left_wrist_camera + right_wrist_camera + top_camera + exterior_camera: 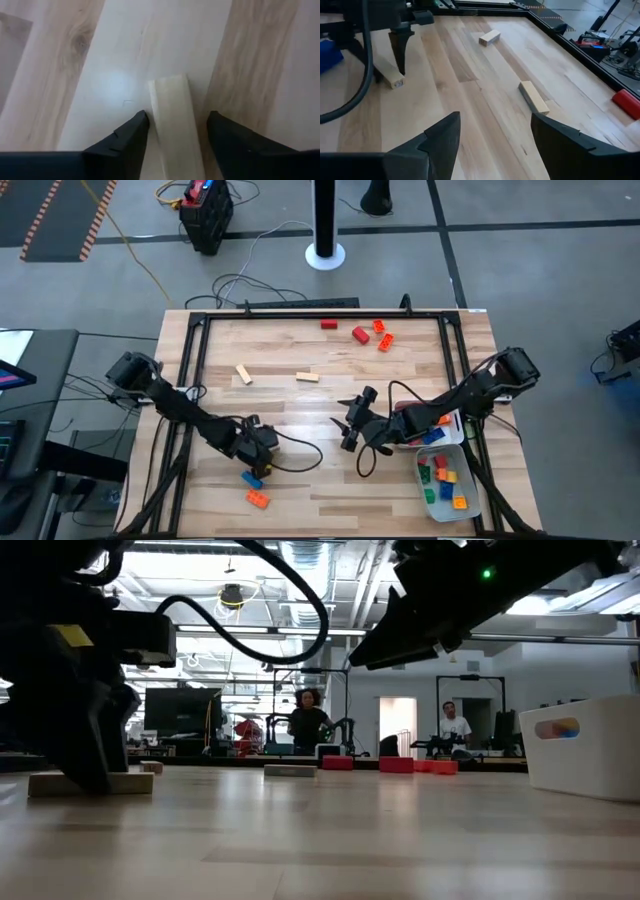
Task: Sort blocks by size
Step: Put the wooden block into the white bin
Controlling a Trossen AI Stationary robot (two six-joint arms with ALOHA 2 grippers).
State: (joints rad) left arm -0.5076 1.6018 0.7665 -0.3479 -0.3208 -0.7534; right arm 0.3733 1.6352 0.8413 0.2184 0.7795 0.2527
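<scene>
My left gripper [262,442] is open and points down over a tan oblong block [175,127] that lies flat on the table. One finger [132,135] stands on each long side of the block, with a narrow gap showing at each. The right wrist view shows the same block [392,77] under that gripper [400,50], and the low view shows it too [90,783]. In the high view the gripper hides it. My right gripper [350,428] is open and empty near the table's middle. Two more tan blocks [243,373] [307,377] lie farther back.
Red and orange blocks [360,334] lie near the far edge. A blue block [250,478] and an orange block [258,499] lie near the front left. A white tray [470,490] at the front right holds several coloured blocks. A second tray [452,424] sits under the right arm.
</scene>
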